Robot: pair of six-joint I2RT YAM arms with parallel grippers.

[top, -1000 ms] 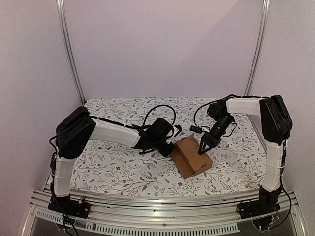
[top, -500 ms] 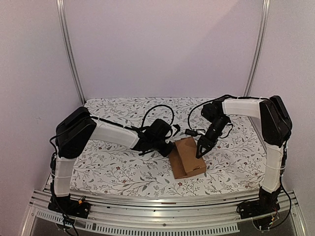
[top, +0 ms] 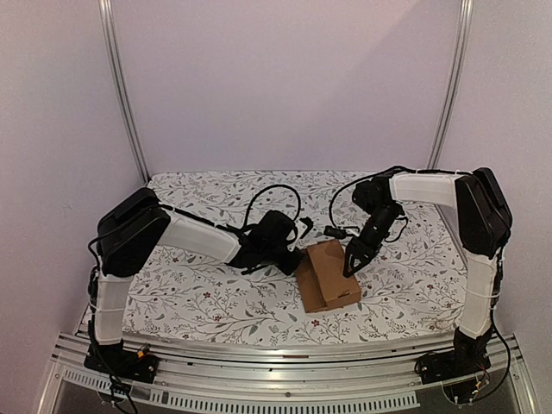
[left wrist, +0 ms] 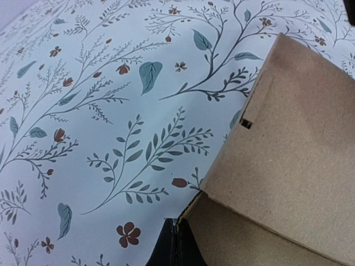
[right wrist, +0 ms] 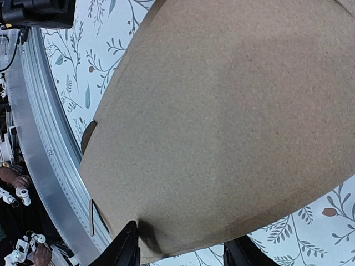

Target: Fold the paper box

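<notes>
- The right gripper (top: 351, 264) has its fingers (right wrist: 126, 249) about half spread, one tip down on the top panel of the paper box (top: 329, 276). The cardboard runs under only one of them, and no pinch on it shows.
- The left gripper (top: 296, 258) has its fingers (left wrist: 176, 249) pressed together on the thin cardboard edge. Their dark tip is at the box's left corner, where the lid meets the wall below it.
- The floral tablecloth (top: 198, 289) covers the work surface. The box sits on it right of centre, between the two arms, turned a little askew.
- The box already reads as an oblong box rather than a flat sheet: walls up, lid lowered over them. By my judgement most of the folding is done.
- What looks left is closing it. Along the left side a lower ledge of cardboard juts out from under the lid, and the left wrist view shows a dark gap at that corner, so the lid seems not fully seated.
- As a container it shows nothing inside. The lid hides the interior, so whether it is empty cannot be told.
- A small dark slot (left wrist: 246, 123) is cut in the lid's edge. No tab shows in it.
</notes>
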